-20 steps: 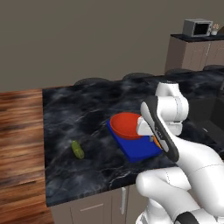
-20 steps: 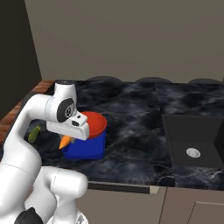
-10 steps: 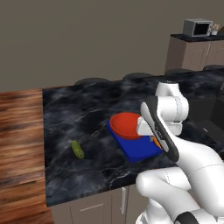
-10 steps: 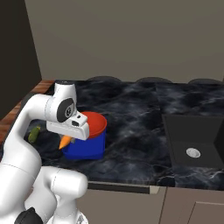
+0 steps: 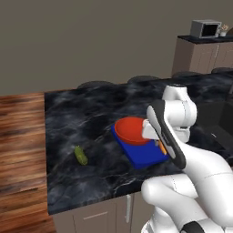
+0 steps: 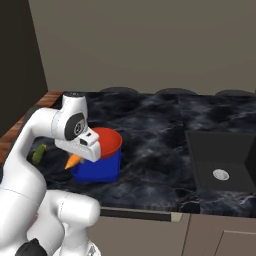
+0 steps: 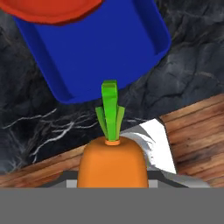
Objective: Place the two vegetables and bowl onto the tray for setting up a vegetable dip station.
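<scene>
Carrot (image 7: 112, 162) gripped in the tool (image 7: 112, 181) (leaves pointing outward) beside tray (image 7: 109, 48)

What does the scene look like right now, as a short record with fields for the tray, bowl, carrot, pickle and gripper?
tray: blue tray on the dark marble counter
bowl: red bowl resting on the tray's far end
carrot: orange carrot with green top, held above the counter at the tray's near edge
pickle: green pickle lying on the counter, apart from the tray
gripper: gripper shut on the carrot
</scene>
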### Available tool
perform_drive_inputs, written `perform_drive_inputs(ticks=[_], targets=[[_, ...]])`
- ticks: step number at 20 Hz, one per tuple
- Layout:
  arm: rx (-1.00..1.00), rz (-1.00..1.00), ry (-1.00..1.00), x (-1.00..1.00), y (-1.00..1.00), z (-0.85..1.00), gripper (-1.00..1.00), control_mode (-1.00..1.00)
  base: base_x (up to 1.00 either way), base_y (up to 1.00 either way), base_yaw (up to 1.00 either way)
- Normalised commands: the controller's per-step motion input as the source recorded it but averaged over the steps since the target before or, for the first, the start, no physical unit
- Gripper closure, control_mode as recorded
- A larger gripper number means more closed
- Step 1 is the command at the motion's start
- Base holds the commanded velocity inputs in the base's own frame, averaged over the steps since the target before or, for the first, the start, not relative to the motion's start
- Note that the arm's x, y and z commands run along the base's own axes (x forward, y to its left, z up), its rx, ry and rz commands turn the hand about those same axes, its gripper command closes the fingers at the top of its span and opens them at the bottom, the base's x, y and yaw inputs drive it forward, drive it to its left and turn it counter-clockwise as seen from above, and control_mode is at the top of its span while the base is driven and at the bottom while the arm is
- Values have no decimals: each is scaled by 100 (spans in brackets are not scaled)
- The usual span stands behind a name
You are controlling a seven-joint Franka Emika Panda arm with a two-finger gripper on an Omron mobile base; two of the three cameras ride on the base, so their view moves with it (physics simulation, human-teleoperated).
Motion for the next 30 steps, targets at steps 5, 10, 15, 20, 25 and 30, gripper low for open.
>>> perform_drive_inputs(ticks=[5,10,15,20,25,30], targets=[[0,-43,-1,1,10,0,100,-100,0,0,0],[0,-36,0,0,0,-3,100,-100,0,0,0],[2,-37,0,0,-2,-8,100,-100,0,0,0],[0,-33,4,8,-3,-13,100,-100,0,0,0],[0,-25,5,8,-11,-14,100,-100,0,0,0],[5,-14,6,10,-16,-15,100,-100,0,0,0]])
